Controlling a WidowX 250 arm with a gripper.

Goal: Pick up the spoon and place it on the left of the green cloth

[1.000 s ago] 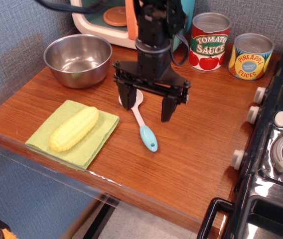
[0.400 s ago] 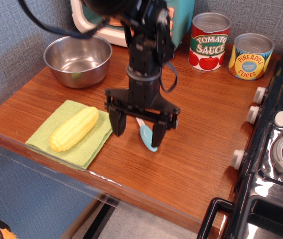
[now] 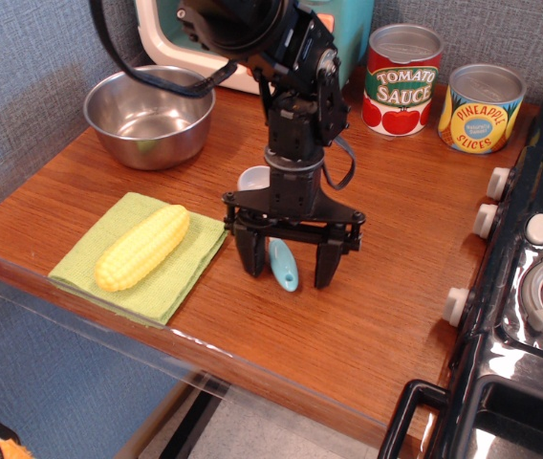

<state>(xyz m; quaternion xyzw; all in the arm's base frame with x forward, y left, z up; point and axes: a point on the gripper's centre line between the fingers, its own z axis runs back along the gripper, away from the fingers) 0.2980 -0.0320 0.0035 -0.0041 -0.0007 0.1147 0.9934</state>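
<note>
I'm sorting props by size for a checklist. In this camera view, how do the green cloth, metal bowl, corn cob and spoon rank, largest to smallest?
1. green cloth
2. metal bowl, close to the cloth and farther from the camera, so unsure
3. corn cob
4. spoon, partly hidden by the hand

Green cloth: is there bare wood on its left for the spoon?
Yes, a broad patch between the green cloth and the counter's left edge; the steel bowl crowds behind. Wider bare wood lies right of the tool, towards the stove.
</note>
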